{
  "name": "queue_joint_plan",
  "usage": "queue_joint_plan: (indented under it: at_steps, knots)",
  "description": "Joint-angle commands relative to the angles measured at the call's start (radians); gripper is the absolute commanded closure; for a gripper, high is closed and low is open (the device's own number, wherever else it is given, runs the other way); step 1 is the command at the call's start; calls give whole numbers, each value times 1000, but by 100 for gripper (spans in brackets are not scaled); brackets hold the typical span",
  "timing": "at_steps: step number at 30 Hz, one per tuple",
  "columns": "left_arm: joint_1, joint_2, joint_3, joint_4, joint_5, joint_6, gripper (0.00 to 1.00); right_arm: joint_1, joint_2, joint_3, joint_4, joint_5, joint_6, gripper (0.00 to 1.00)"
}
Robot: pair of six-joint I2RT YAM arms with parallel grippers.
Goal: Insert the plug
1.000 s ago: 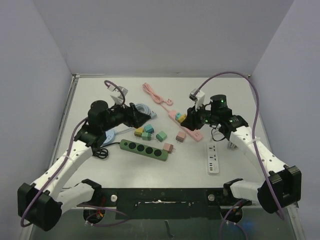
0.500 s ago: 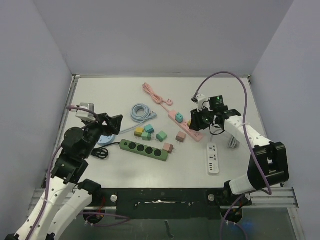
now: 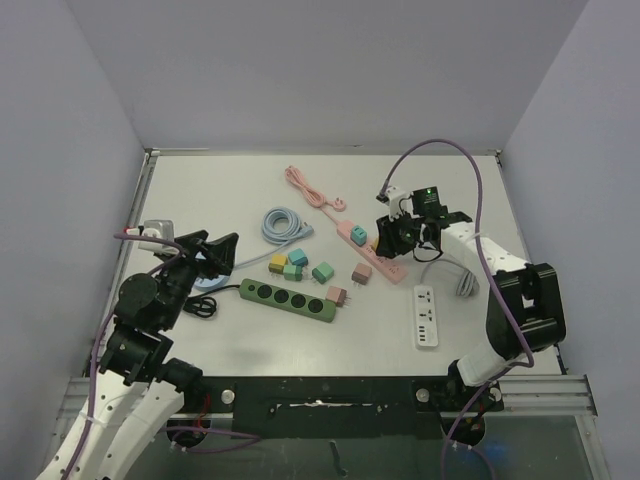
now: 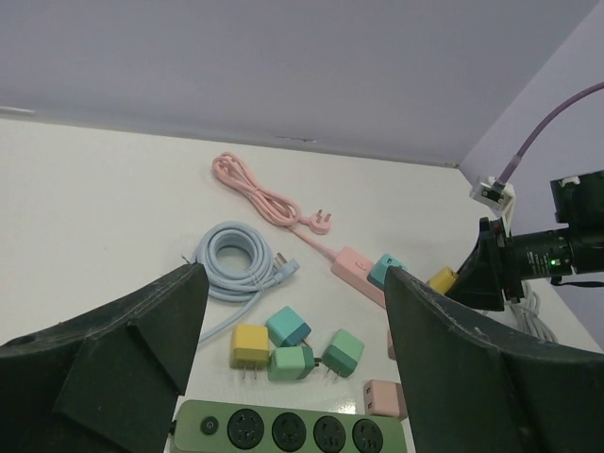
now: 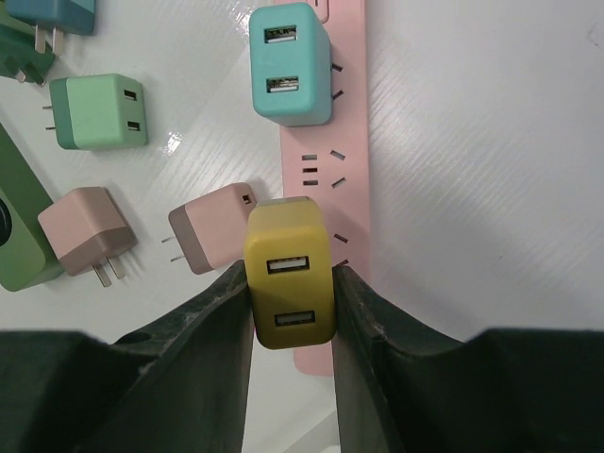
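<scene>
While the right claw (image 5: pixel 291 316) clamps the yellow plug (image 5: pixel 290 269) between its fingers, it hovers over the pink power strip (image 5: pixel 344 123)

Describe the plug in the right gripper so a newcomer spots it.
Find the pink power strip right of centre on the table. Over it, the right gripper clamps a yellow plug with two USB ports. The other yellow plug lies by the green strip.
</scene>
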Motion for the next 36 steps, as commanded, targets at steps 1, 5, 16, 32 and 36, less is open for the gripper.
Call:
queue_joint_plan:
  at_steps: [1,5,16,32,36]
  knots:
    - [12,-3,-8,40,-7,-16,26,-3,10,46,73,-9,-20,100]
    - [24,-10,-15,40,-2,-22,26,-2,32,47,109,-18,-10,100]
    - [40,3,-18,40,18,-32,26,-1,112,84,114,-47,-11,100]
    - [60,28,-18,53,51,-39,26,58,208,124,26,72,-67,100]
    - [63,27,-21,56,50,-41,26,74,223,134,0,138,-77,100]
